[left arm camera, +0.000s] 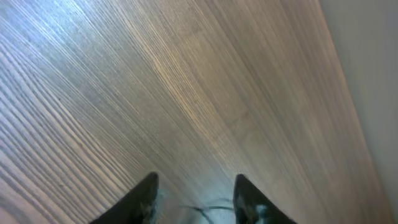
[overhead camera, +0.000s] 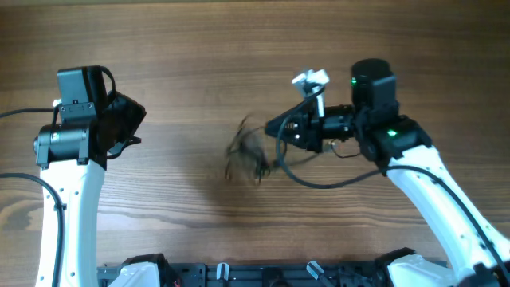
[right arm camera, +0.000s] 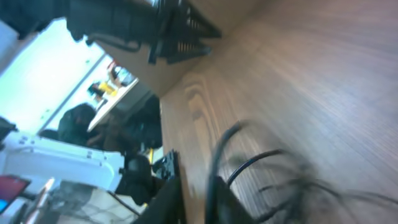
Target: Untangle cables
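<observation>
Black cables, blurred, beside right tool

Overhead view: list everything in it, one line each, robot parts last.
table: one, brown wood grain, fills the view
cables: one blurred tangle, count unclear, dark, table centre
rail: one, black, along the bottom edge
left arm: one, white and black, left side
left gripper: one, black, well left of the cables
right arm: one, white and black, right side
thick cord: one, black, looping below the right arm
right gripper: one, black, just right of the cables
</observation>
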Tool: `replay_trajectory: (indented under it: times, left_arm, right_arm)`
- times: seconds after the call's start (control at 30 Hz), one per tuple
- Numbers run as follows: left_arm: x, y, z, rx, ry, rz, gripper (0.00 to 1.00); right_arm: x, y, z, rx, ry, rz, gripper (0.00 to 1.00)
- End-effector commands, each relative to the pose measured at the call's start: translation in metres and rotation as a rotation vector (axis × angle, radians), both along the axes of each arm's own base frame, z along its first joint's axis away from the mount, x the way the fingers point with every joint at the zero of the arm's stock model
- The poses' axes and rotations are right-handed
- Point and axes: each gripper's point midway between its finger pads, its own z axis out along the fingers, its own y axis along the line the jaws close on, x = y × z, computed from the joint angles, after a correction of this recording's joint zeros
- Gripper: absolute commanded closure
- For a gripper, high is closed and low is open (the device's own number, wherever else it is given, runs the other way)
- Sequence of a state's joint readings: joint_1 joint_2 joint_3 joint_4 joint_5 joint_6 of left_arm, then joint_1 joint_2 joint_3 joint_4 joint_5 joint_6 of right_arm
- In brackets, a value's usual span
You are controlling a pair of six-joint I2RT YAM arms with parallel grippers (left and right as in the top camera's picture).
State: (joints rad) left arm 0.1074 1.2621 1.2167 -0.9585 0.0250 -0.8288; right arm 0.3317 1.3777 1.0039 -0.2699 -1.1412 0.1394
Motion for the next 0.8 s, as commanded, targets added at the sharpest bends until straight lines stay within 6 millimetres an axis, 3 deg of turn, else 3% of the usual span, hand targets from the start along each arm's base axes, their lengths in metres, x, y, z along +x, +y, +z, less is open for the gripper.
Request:
replay_trajectory:
  times: [0.0,0.1,0.13,0.23,0.37,0.43,0.53,0.6,0.7,0.77]
  left_arm:
    - [-0.001,-0.003,-0.001,0.003,0.001,-0.02,0.27]
    - [-0.001,-0.003,-0.001,0.003,0.001,-0.02,0.16]
    - [-0.001,-0.003,-0.001,0.003,0.003,-0.02,0.15]
    - [0.0,-0.006,-0.005,-0.015,0.013,-0.03,0.14]
    - [0.004,-0.026,-0.018,-0.102,0.055,-0.09,0.13]
    - [0.002,-0.041,-0.03,-0.131,0.107,-0.134,0.26]
    - [-0.011,-0.071,-0.049,-0.168,0.222,-0.22,0.28]
    - [-0.024,-0.097,-0.057,-0.191,0.284,-0.341,0.23]
    - [-0.056,-0.142,-0.06,-0.273,0.378,-0.541,0.04]
    - [-0.075,-0.163,-0.062,-0.263,0.435,-0.619,0.0]
  right_arm:
    - [0.037,-0.008,-0.067,-0.201,0.13,-0.182,0.14]
    - [0.064,-0.045,-0.14,-0.466,0.378,-0.51,0.0]
    - [0.067,-0.059,-0.158,-0.54,0.437,-0.599,0.0]
    - [0.065,-0.076,-0.185,-0.649,0.495,-0.671,0.0]
    - [0.065,-0.077,-0.188,-0.656,0.496,-0.671,0.0]
    - [0.063,-0.076,-0.188,-0.656,0.502,-0.664,0.0]
    - [0.046,-0.066,-0.182,-0.632,0.512,-0.547,0.0]
    - [0.038,-0.067,-0.182,-0.646,0.525,-0.523,0.0]
    - [0.033,-0.075,-0.183,-0.689,0.524,-0.538,0.0]
    - [0.036,-0.082,-0.181,-0.714,0.508,-0.575,0.0]
